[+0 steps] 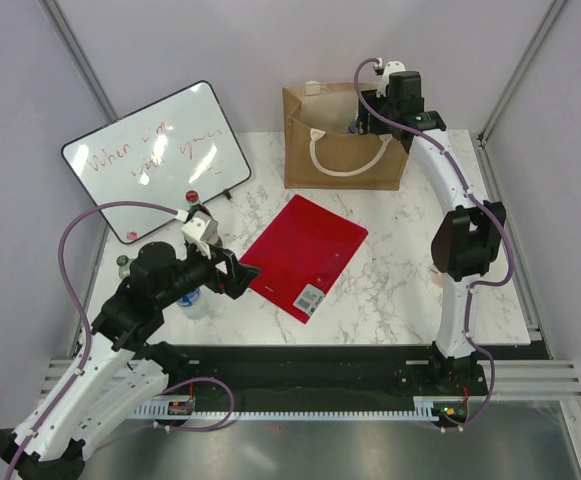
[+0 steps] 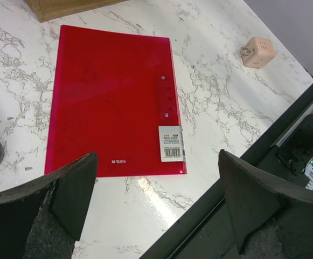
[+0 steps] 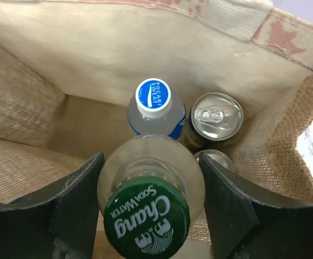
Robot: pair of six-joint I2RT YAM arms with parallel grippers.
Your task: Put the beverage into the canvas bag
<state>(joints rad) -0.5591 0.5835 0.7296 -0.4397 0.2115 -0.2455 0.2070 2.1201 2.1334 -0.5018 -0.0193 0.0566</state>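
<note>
A: What is the right gripper point(image 3: 151, 200) doing?

B: Its two dark fingers point(image 3: 72, 197) are closed on a clear soda water bottle point(image 3: 148, 172), one on each side of its shoulder. The bottle stands upright, its green cap point(image 3: 146, 220) facing the wrist camera.

A: And where is that bottle?

B: In the open mouth of the canvas bag point(image 1: 300, 150), with the woven walls on every side of it. Its base is hidden, so I cannot tell whether it touches the bottom.

A: What else is in the bag?

B: A bottle with a blue and white cap point(image 3: 153, 100) stands just behind the held one. A silver-topped can point(image 3: 216, 115) is beside that, and a second can point(image 3: 214, 157) is half hidden by the held bottle.

A: Where does the bag stand?

B: At the far edge of the marble table point(image 1: 410, 280), with its white rope handle point(image 1: 350, 168) hanging down the front.

A: And the left gripper point(image 2: 155, 178)?

B: It is spread wide and holds nothing. It hangs over the table at the near edge of a red folder point(image 2: 113, 97), which lies flat, just short of the bag. A small peach cube plug point(image 2: 257, 52) sits further right, and a whiteboard point(image 1: 155, 155) lies at the far left.
</note>
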